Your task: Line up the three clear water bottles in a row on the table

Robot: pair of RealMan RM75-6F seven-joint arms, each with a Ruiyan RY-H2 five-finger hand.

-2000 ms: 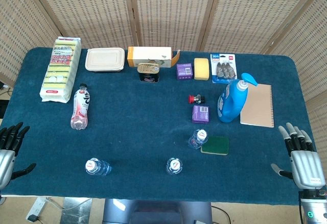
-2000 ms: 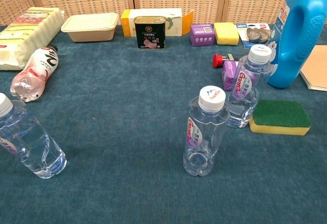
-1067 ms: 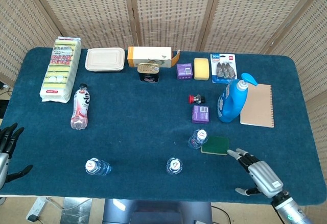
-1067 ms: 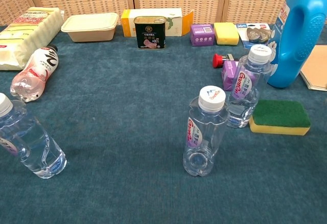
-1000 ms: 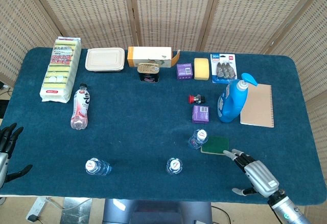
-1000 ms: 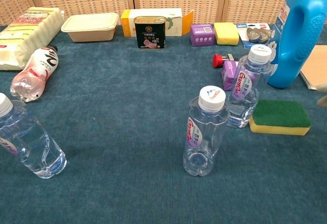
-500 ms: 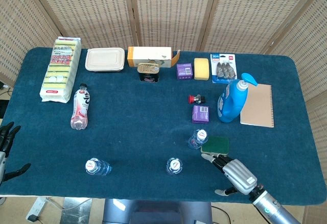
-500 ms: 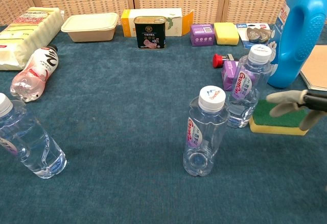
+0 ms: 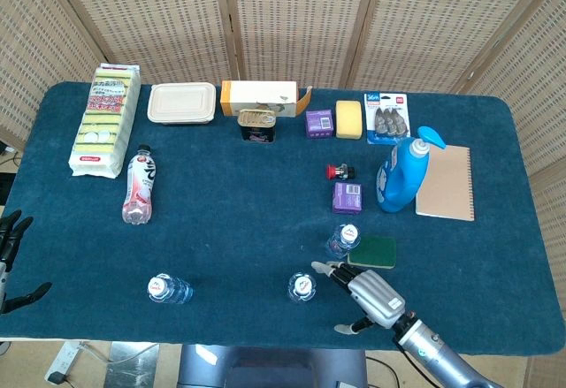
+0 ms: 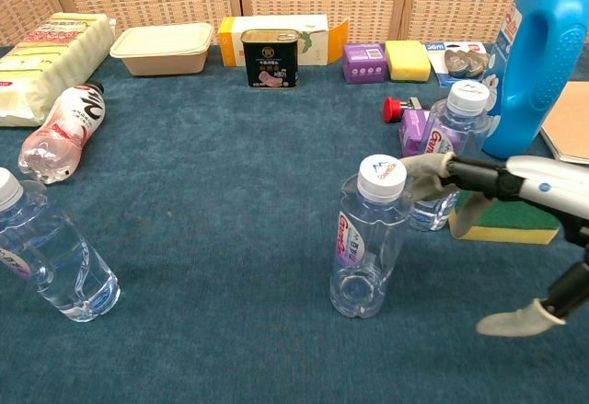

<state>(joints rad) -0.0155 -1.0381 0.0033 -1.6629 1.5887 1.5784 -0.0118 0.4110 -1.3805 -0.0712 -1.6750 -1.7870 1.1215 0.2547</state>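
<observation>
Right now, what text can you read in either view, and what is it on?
"Ganten", sideways on the purple label of the middle water bottle; the bottle behind it carries the same label.
"36m", on the blue card of the clip pack.
Canned meat tin, pink drink bottle, sponge pack: print too small or blurred to read.

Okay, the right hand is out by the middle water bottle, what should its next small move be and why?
Probably ease the right hand a little further left and close around the middle bottle. The hand is open, its fingertips just reaching the bottle's cap, nothing gripped yet. That bottle stands upright, with another clear bottle right behind the fingers, so go gently.
</observation>
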